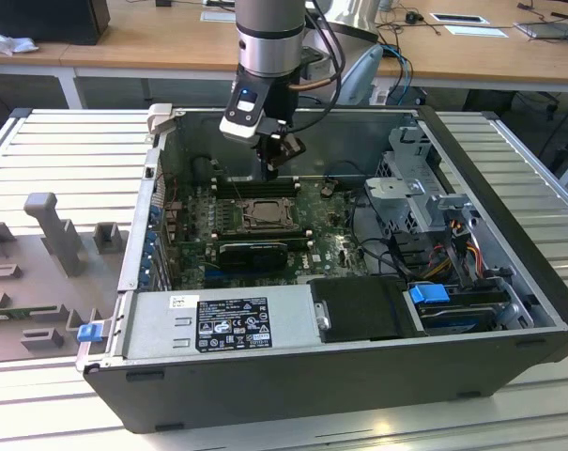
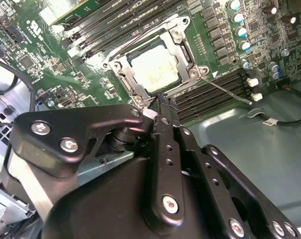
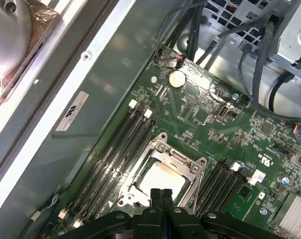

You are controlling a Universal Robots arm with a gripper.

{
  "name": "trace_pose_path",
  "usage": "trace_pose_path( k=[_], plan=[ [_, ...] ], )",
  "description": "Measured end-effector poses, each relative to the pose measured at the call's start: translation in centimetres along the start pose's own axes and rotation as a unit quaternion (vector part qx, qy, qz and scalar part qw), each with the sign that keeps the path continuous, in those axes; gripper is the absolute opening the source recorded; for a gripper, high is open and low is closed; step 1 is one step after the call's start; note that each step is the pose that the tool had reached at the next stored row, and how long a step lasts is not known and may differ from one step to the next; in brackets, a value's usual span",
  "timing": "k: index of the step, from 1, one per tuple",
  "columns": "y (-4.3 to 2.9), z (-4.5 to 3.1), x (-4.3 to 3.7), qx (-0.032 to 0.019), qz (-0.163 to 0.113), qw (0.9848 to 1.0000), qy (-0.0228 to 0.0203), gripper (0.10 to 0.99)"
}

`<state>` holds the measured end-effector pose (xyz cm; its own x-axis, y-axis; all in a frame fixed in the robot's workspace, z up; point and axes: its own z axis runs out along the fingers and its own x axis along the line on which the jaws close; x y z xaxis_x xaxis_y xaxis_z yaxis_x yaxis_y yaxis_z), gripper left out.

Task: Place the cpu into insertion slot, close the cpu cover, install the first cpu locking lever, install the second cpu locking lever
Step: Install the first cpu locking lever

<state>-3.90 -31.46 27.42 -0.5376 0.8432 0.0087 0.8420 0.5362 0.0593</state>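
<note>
The computer case point(image 1: 359, 376) sits on a slatted metal table point(image 1: 68, 141), wooden desks point(image 1: 152, 38) behind.

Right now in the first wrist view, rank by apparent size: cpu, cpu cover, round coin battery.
1. cpu cover, framing the chip.
2. cpu, partly hidden by the claw.
3. coin battery, clearly smallest, though farther from the camera.

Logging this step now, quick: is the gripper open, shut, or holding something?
Gripper: shut, fingers pressed together, holding nothing, its tips at the edge of the cpu cover, which is down over the cpu.
</note>
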Motion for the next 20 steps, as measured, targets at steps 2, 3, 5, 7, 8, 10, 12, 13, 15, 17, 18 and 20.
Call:
trace_pose_path(
  k=[2, 3, 5, 7, 8, 10, 12, 13, 15, 17, 18, 20],
  plan=[
    [0.00, 0.00, 0.00, 0.0001, -0.013, 0.9999, 0.0008, 0.106],
    [0.00, 0.00, 0.00, 0.0002, -0.020, 0.9998, 0.0012, 0.106],
    [0.00, 0.00, 0.00, 0.0004, -0.041, 0.9991, 0.0025, 0.106],
    [0.00, 0.00, 0.00, 0.0007, -0.078, 0.9970, 0.0046, 0.106],
    [0.00, 0.00, 0.00, 0.0008, -0.092, 0.9958, 0.0054, 0.106],
    [0.00, 0.00, 0.00, 0.0010, -0.114, 0.9935, 0.0067, 0.106],
    [0.00, 0.00, 0.00, 0.0011, -0.130, 0.9914, 0.0078, 0.106],
    [0.00, 0.00, 0.00, 0.0012, -0.140, 0.9902, 0.0083, 0.106],
    [0.00, 0.00, 0.00, 0.0015, -0.172, 0.9850, 0.0102, 0.106],
    [0.00, 0.00, 0.00, 0.0017, -0.194, 0.9808, 0.0115, 0.106],
    [0.00, 0.01, 0.00, 0.0019, -0.219, 0.9755, 0.0130, 0.106],
    [0.00, 0.01, 0.00, 0.0022, -0.251, 0.9680, 0.0149, 0.106]
  ],
)
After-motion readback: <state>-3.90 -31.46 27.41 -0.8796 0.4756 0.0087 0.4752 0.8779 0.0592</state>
